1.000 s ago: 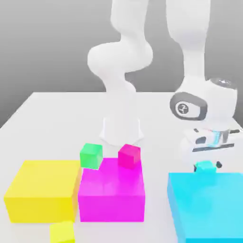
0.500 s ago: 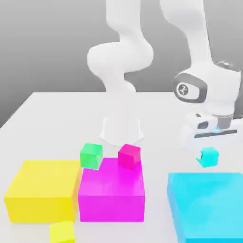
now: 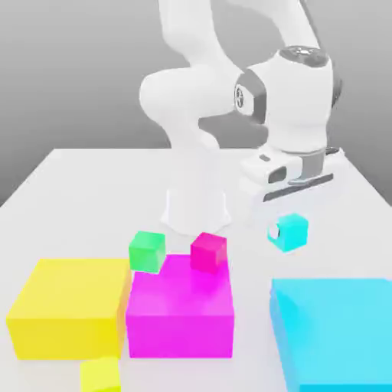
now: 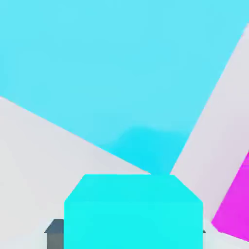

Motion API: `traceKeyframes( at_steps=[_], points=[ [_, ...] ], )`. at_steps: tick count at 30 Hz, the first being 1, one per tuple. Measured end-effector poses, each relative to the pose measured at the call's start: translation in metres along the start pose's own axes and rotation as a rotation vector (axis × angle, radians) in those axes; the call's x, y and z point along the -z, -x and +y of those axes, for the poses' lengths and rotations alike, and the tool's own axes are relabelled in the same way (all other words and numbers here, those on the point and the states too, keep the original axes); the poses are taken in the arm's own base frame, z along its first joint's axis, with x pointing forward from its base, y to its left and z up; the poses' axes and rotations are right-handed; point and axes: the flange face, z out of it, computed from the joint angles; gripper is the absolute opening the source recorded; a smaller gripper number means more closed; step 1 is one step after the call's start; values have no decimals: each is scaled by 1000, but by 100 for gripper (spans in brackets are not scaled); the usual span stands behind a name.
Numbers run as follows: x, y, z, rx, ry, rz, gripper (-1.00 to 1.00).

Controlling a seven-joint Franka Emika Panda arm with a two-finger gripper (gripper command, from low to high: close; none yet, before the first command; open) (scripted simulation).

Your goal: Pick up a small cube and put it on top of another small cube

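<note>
We see the claw [image 3: 286, 230] clamped on the small cyan cube [image 3: 292, 231], lifted off the worktop [image 3: 92, 191], crimson cube [image 3: 208, 251] well off to its side.

Green cube [image 3: 146, 250] on magenta block [image 3: 181, 310].

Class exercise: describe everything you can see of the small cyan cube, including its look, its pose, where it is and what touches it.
The small cyan cube is a plain, flat-coloured turquoise block with sharp edges and no markings, far smaller than the large cyan block. It hangs in the air under the gripper, held off the table, and looks slightly turned rather than square to the exterior view. It sits above and beyond the large cyan block, to the exterior view's right of the small crimson cube. Nothing else touches it.
</note>
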Motion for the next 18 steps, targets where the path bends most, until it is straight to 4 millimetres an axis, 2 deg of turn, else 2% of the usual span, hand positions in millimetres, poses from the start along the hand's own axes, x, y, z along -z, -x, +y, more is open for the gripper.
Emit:
traceKeyframes(
  at_steps=[8, 10, 12, 16, 17, 18],
  points=[
    [43, -16, 77, 133, 22, 24, -100],
    [48, -16, 94, 158, 32, 28, -100],
    [35, -18, 99, 166, 36, 30, -100],
    [-5, -19, 103, 169, 39, 31, -100],
    [-10, -19, 103, 169, 39, 31, 100],
    [-10, -19, 103, 169, 39, 31, 100]
  ],
)
